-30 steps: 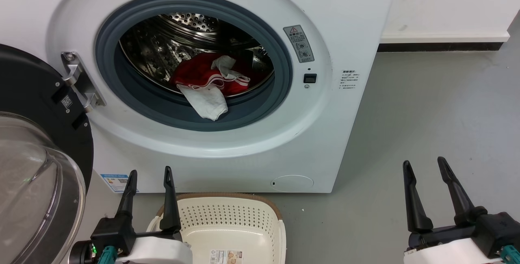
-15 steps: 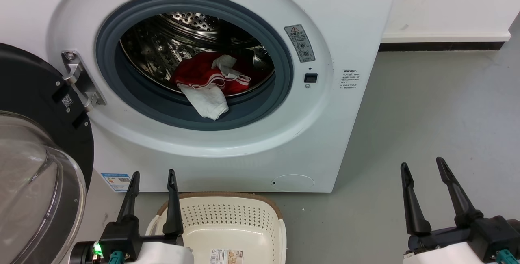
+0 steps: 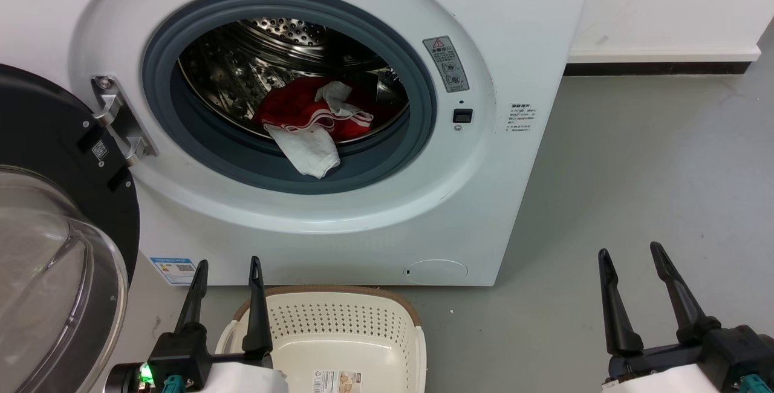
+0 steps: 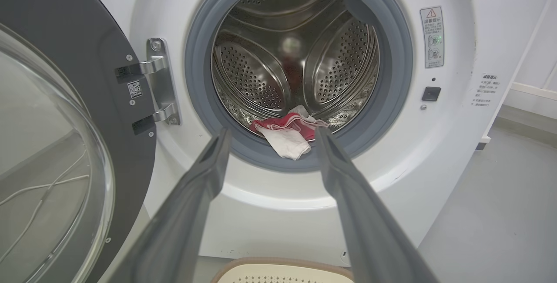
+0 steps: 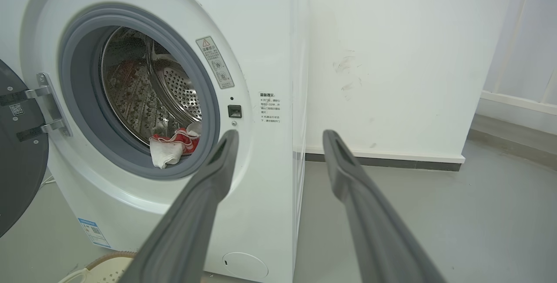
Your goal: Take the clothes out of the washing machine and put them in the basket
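The white washing machine [image 3: 514, 30] stands with its door open. Red clothes [image 3: 296, 109] with white stripes lie at the front of the steel drum, and a small white cloth [image 3: 308, 151] hangs over the grey seal. The same clothes [image 4: 287, 124] show in the left wrist view and clothes [image 5: 174, 143] in the right wrist view. The cream basket [image 3: 338, 314] sits on the floor before the machine. My left gripper [image 3: 227, 263] is open and empty at the basket's left rim. My right gripper [image 3: 629, 254] is open and empty over bare floor to the right.
The black-rimmed glass door [image 3: 54, 242] swings out at the left, close to my left arm. Grey floor [image 3: 635, 157] stretches right of the machine to a white wall [image 3: 665, 0] with a dark skirting strip.
Both grippers have dropped slightly lower in the head view, and both stay open. The clothes and basket have not moved.
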